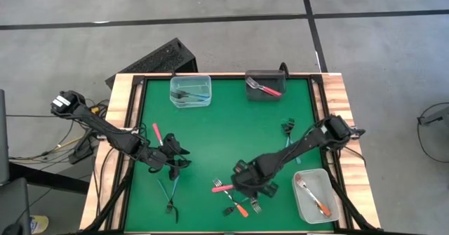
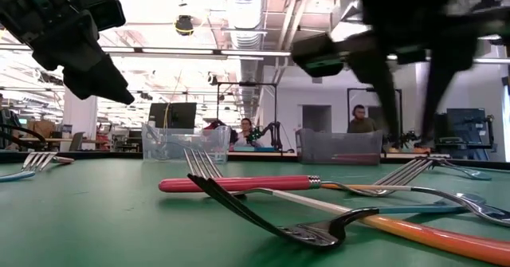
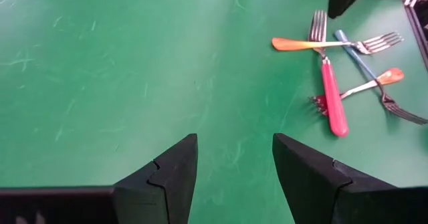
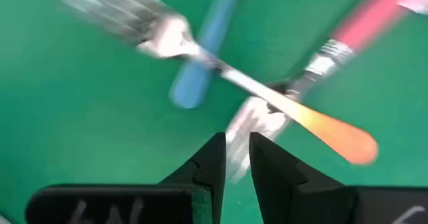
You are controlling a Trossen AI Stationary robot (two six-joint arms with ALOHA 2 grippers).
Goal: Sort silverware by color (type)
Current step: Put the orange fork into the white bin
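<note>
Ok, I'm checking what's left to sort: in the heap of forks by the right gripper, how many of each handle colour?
Orange-handled forks: 2
Red-handled fork: 1
Blue-handled fork: 1
Total: 4

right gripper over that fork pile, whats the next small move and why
Probably ease straight down and pinch the orange-handled fork. The right gripper hovers just above the pile, fingers nearly together and holding nothing; that fork lies on top, crossing the blue-handled and red-handled ones.
</note>
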